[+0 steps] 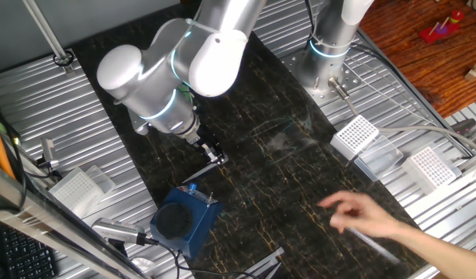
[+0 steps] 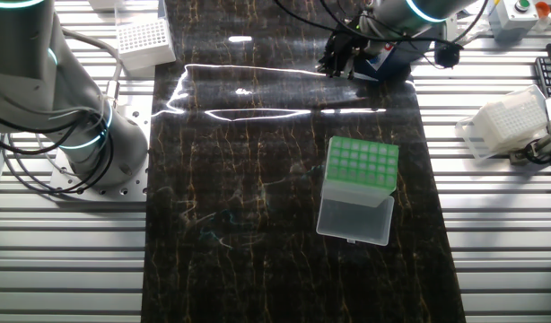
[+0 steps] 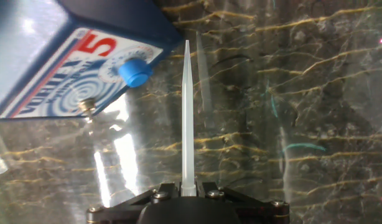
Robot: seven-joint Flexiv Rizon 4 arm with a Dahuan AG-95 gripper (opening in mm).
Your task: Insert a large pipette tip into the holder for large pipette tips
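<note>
The gripper (image 3: 188, 190) is clamping the wide end of the large pipette tip (image 3: 187, 118), its two dark fingers pressing in from either side while the pale cone is pointing straight out ahead of the hand, over the dark marbled mat (image 2: 284, 179) that is covering the middle of the bench (image 2: 500, 233). Just beside the tip, to its left in the hand view, the dark blue block (image 3: 66, 50) is sitting close, showing a white face with a red figure five, a blue knob and a small metal fitting; the tip's point is reaching up near the block's corner without touching it. From one fixed view the gripper (image 1: 213, 153) is hanging low under the silver arm (image 1: 184, 66), with the blue block (image 1: 184, 219) and its round black top right below and in front of it. The holder for large pipette tips (image 2: 358, 188) is standing well apart from the gripper, out in the open on the mat, its green grid facing up and its clear lid lying open toward the near edge. A person's hand (image 1: 362, 215) is reaching in over the mat from the side, blurred. White perforated racks (image 1: 356, 136) are sitting on the ribbed metal off the mat, another (image 2: 144, 41) near the second arm's base (image 2: 87, 144), and one more in a clear box (image 2: 513, 121) by the far edge.
</note>
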